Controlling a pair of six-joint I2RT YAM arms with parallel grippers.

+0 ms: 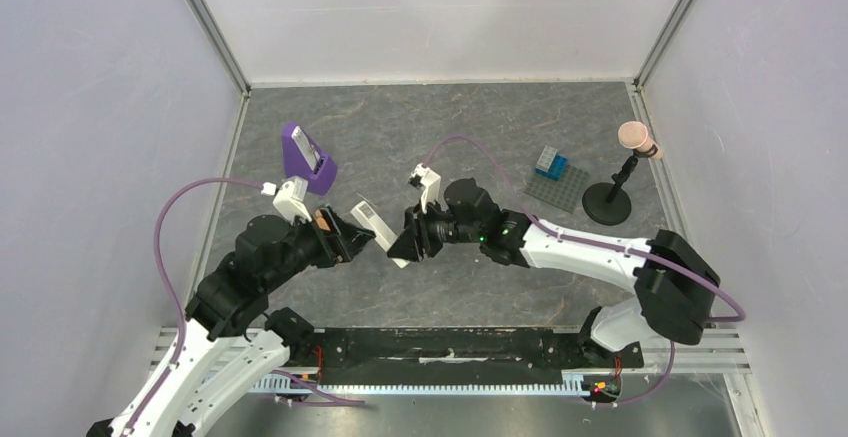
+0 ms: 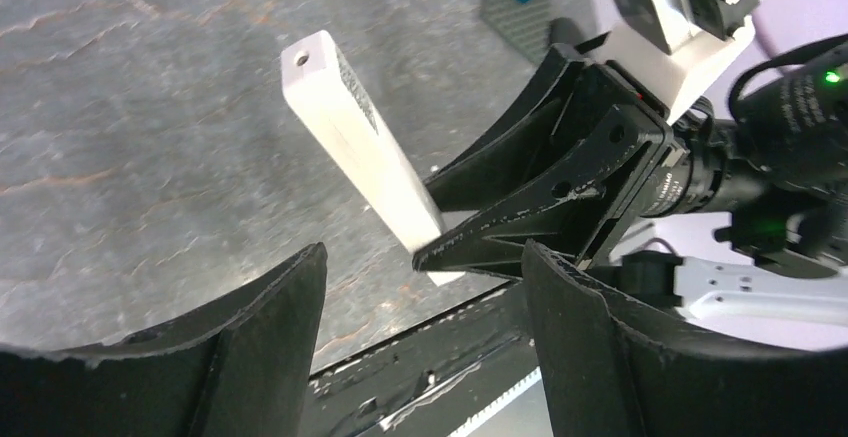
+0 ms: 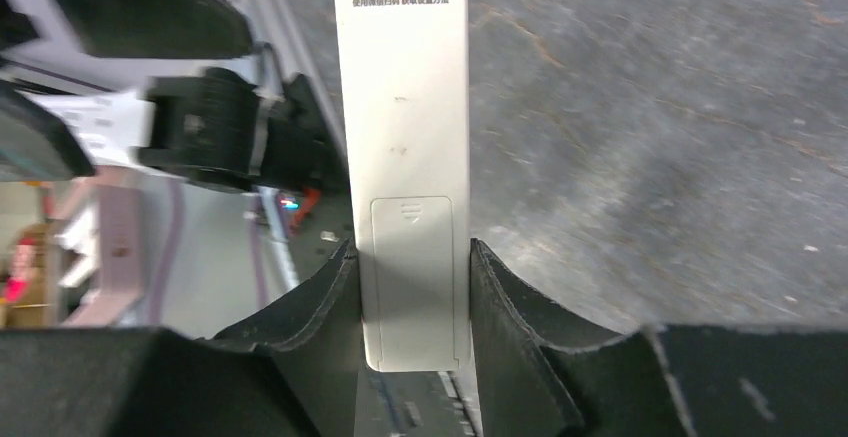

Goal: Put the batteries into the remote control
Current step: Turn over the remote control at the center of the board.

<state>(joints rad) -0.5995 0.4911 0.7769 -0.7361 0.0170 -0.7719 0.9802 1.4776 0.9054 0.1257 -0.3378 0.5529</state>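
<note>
Remote control in right tool (snug)

I am seeing smooth white plastic, slightly glossy, on the remote control. Beside the remote control, the fingers of my right gripper are looking matt black, scuffed at the edges. Behind it, the table is looking matt grey, stone-veined.

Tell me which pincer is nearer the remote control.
Right. The right pincer is clamped on the battery-cover end of the remote control; the left pincer stands open close beside it, touching nothing.
</note>
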